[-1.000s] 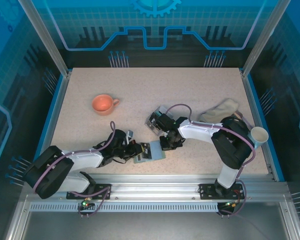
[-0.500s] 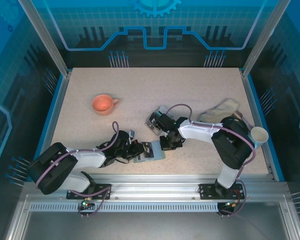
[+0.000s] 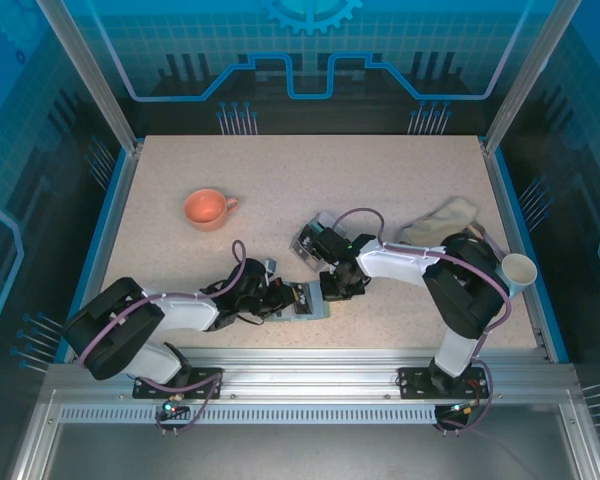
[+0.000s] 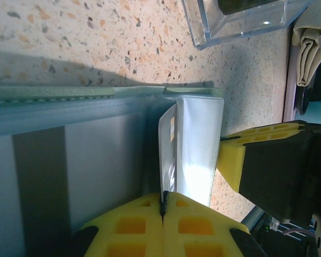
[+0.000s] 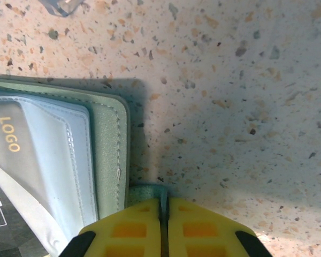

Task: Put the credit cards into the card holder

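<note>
The sage-green card holder (image 3: 308, 300) lies open near the table's front edge, its grey slots (image 4: 96, 160) facing up. My left gripper (image 4: 163, 197) is shut on a thin whitish credit card (image 4: 169, 142), seen edge-on and standing against a pale slot pocket (image 4: 200, 144). My right gripper (image 5: 164, 202) is shut on the card holder's little green closure tab (image 5: 147, 191) at its right edge (image 5: 109, 144). A dark card marked LOGO (image 5: 10, 140) sits in a slot. In the top view the left gripper (image 3: 278, 299) and right gripper (image 3: 332, 287) flank the card holder.
A clear plastic box (image 3: 315, 240) stands just behind the card holder, under the right arm. An orange cup (image 3: 206, 208) is at the back left, a crumpled beige cloth (image 3: 438, 220) at the right, and a white paper cup (image 3: 519, 268) by the right edge.
The left arm has shifted right, bringing the held card further over the open card holder. The right arm and the card holder have stayed put.
</note>
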